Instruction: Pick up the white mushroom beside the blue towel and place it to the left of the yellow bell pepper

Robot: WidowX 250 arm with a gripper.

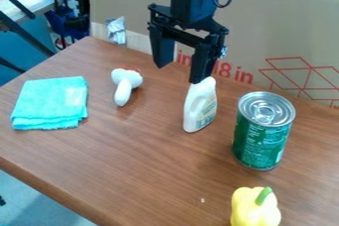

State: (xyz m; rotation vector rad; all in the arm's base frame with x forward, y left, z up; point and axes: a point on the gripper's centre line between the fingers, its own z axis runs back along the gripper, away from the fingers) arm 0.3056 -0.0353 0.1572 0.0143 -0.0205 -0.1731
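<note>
The black two-finger gripper is wide open, gripping nothing, nearest the white plastic bottle; contact appears uncertain. A green-labelled metal can stands nearby.

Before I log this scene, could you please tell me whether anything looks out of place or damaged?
Nothing looks spilled or damaged. Two bits look like stray litter: a pale speck on the table near the yellow pepper, and a crumpled silvery scrap by the cardboard behind.

Cloth left of toy, bottle between toy and can, pepper before can
</note>
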